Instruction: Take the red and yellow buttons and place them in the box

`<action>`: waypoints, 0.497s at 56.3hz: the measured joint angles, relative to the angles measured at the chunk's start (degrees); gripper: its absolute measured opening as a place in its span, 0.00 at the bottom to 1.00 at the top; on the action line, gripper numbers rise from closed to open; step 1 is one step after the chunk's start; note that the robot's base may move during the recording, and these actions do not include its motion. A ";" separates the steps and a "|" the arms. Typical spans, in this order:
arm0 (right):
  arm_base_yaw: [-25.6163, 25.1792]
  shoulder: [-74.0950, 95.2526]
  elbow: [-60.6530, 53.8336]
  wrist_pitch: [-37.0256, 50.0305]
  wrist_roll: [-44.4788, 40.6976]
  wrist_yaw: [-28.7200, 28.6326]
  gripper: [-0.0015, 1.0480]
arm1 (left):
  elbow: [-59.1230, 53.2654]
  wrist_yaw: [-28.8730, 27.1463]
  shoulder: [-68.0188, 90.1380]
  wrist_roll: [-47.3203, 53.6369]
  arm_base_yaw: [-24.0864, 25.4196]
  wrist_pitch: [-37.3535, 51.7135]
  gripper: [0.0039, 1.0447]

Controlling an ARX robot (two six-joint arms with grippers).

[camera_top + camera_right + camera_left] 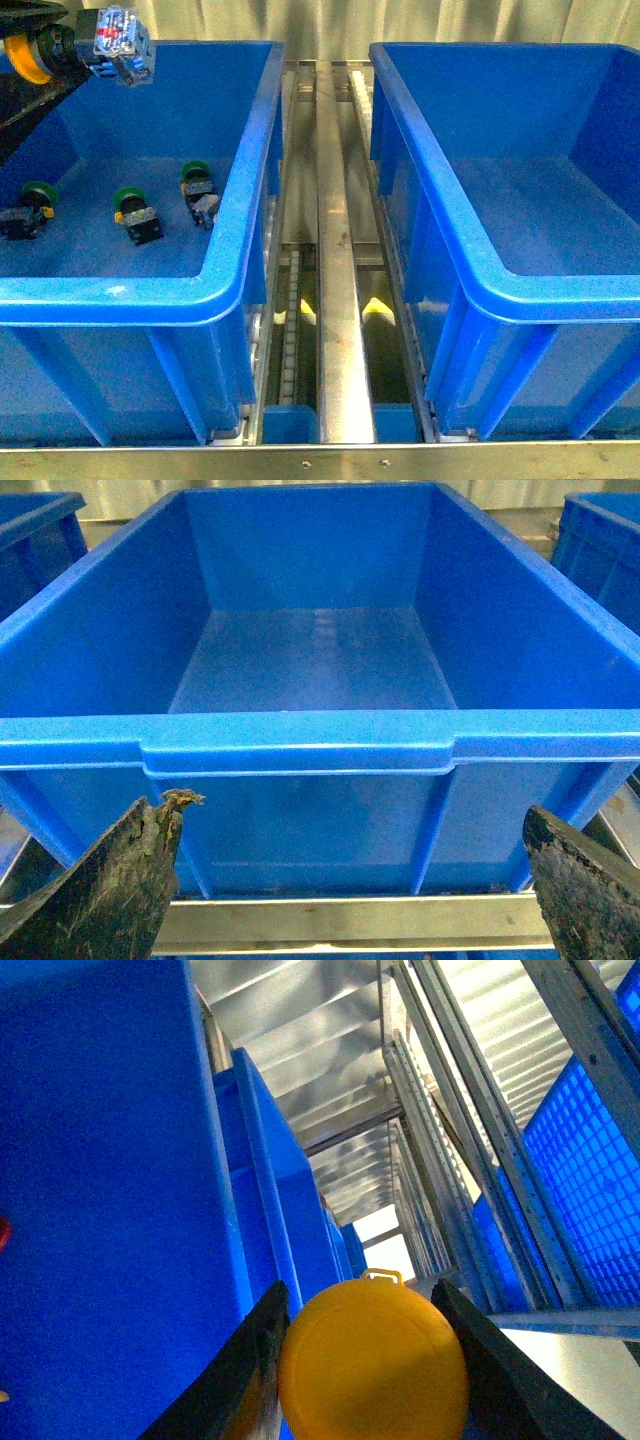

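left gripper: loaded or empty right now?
Loaded. In the left wrist view the left gripper holds the yellow button, its round cap filling the gap between both fingers.

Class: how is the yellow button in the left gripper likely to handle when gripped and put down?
The yellow button looks like hard plastic, probably stiff in the left gripper. Its smooth round cap might slip or twist. Set down, it may lie sideways like the green switches.
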 joint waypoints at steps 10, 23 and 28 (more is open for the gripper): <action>0.00 0.00 0.00 0.00 0.00 0.00 0.94 | 1.55 1.05 0.02 -1.29 -1.20 0.00 0.32; 0.00 0.00 0.00 0.00 0.00 0.00 0.94 | 4.48 2.36 0.02 -3.37 -3.15 0.00 0.32; 0.00 0.00 0.00 0.00 0.00 0.00 0.94 | 5.81 2.60 0.02 -4.00 -3.98 0.00 0.32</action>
